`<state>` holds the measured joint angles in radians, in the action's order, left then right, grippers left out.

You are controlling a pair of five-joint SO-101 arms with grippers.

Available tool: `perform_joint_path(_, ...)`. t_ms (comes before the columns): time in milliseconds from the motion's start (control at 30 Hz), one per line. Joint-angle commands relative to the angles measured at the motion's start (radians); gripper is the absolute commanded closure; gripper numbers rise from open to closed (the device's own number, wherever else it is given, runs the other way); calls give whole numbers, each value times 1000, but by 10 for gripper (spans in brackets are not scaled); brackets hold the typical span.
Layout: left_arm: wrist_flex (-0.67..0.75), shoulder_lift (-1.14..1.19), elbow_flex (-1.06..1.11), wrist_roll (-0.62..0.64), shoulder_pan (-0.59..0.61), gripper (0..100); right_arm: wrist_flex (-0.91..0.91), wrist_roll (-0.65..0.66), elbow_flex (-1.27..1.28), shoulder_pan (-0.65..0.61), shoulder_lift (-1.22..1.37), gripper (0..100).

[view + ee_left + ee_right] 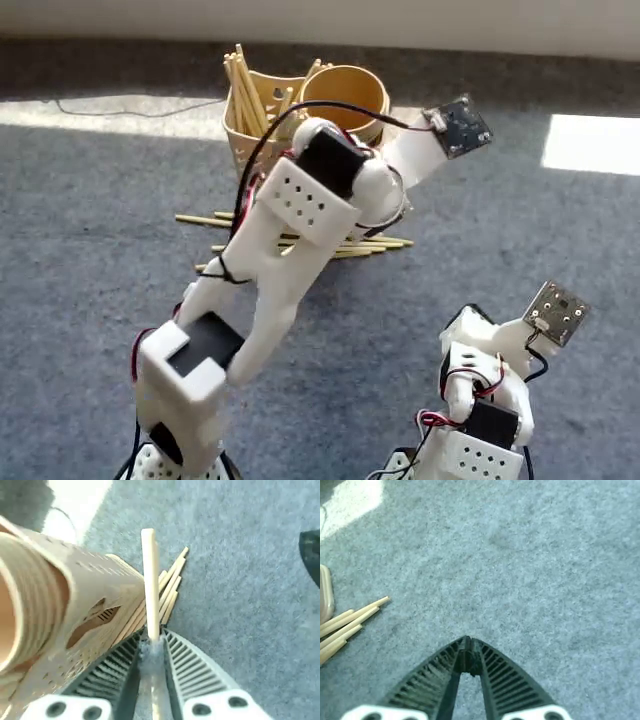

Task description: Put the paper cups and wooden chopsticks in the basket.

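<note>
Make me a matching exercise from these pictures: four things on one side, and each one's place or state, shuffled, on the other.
1. left pincer
2. right pincer
3. paper cup
4. loose chopsticks

A. lying flat beside the basket
B. shut, holding nothing
C. inside the basket
D. shut on one chopstick

Pairs: 1-D, 2-B, 3-C, 4-A

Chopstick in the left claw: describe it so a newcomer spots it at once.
Find the beige perforated basket on the carpet. Beside it, the left claw is shut on one chopstick. It alone juts from the claw tips; the loose chopsticks lie flat on the carpet.
</note>
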<state>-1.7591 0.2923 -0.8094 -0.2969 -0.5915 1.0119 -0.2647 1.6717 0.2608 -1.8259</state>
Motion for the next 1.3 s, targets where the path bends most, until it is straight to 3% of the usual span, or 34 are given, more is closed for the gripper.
perform_joint_path(0, 2, -205, -7, 20, -8, 995, -33, 0, 104, 8, -10, 992)
perform_joint_path(233, 138, -409, -7, 28, 16, 995, -33, 0, 104, 7, -10, 992)
perform_joint_path(533, 330, -559, -5, 199, 188, 995, -33, 0, 104, 5, -10, 992)
perform_joint_path(867, 516, -567, 47, 381, 358, 995, -33, 0, 104, 5, -10, 992)
perform_joint_path(1033, 700, -567, 228, 471, 443, 995, -33, 0, 104, 5, -10, 992)
perform_joint_path(1267, 1128, -567, 607, 508, 493, 995, -33, 0, 104, 5, -10, 992)
